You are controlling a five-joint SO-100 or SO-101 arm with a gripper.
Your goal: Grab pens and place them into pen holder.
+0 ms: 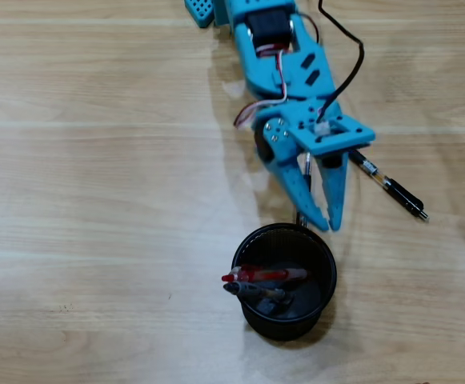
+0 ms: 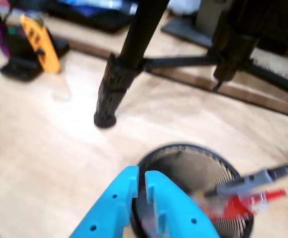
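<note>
The black mesh pen holder (image 1: pixel 296 326) (image 2: pixel 198 166) stands on the wooden table. Inside it a red pen (image 1: pixel 268 275) (image 2: pixel 248 202) and a grey-sectioned pen (image 1: pixel 256 293) (image 2: pixel 255 178) lean toward the rim. My blue gripper (image 1: pixel 326 224) (image 2: pixel 141 177) hovers at the holder's far rim, its jaws almost together. A thin black and clear pen (image 1: pixel 306 168) shows between the finger bases in the overhead view, and its dark end points at the rim. Another black and clear pen (image 1: pixel 388 186) lies on the table to the right of the gripper.
In the wrist view a black tripod leg (image 2: pixel 115 79) stands on the table beyond the holder, with a dark crossbar (image 2: pixel 183 62) behind it. An orange and black object (image 2: pixel 34 39) sits at the far left. A black cable (image 1: pixel 352 68) loops beside the arm.
</note>
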